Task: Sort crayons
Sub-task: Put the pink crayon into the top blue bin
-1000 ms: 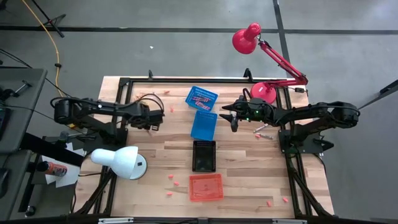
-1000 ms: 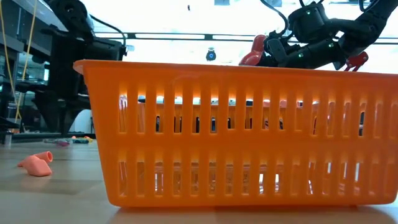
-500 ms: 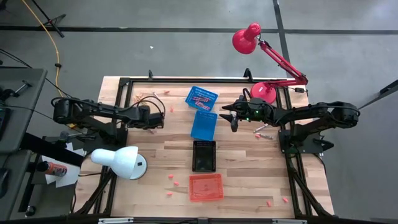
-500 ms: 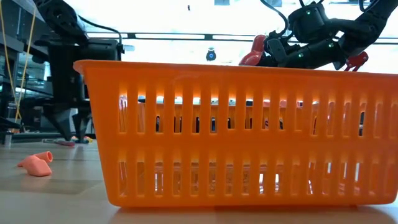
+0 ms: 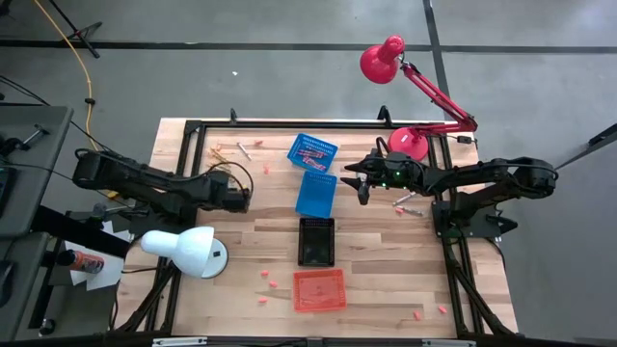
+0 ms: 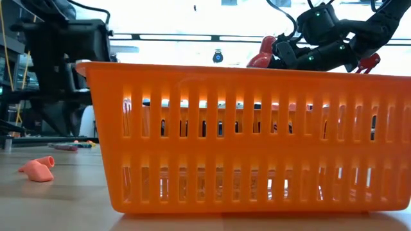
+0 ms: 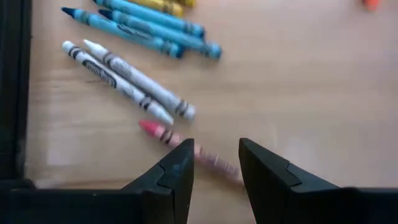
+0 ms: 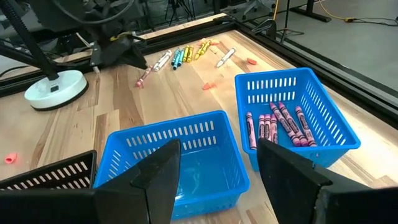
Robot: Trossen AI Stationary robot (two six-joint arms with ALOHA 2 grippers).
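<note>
Since the earlier high view, the left arm has moved only slightly, and the left gripper still hangs low over the loose crayons [image 5: 224, 150] at the far left of the table; the right arm has not shifted.

Nearest in the left wrist view, the left gripper's fingers [image 7: 176, 169] stand partly open just above the wood, with a pink crayon [image 7: 189, 152] lying slantwise across the gap between them. Whether either finger touches it cannot be told; nothing is held. For a clean pick, the jaws should probably be centred on the crayon's middle and turned square to its length before closing, since a thin round stick is likely to roll or pivot out of a skewed pinch. Lowering fully to the table first would help.

Beyond it lie two white crayons [image 7: 127, 81], then several blue crayons [image 7: 143, 25].

Farther across the table, the right gripper [image 8: 217, 163] hangs with fingers half open and empty over the near blue basket [image 8: 177, 158]. The far blue basket [image 8: 295, 118] already holds a row of pink crayons [image 8: 277, 124].
</note>
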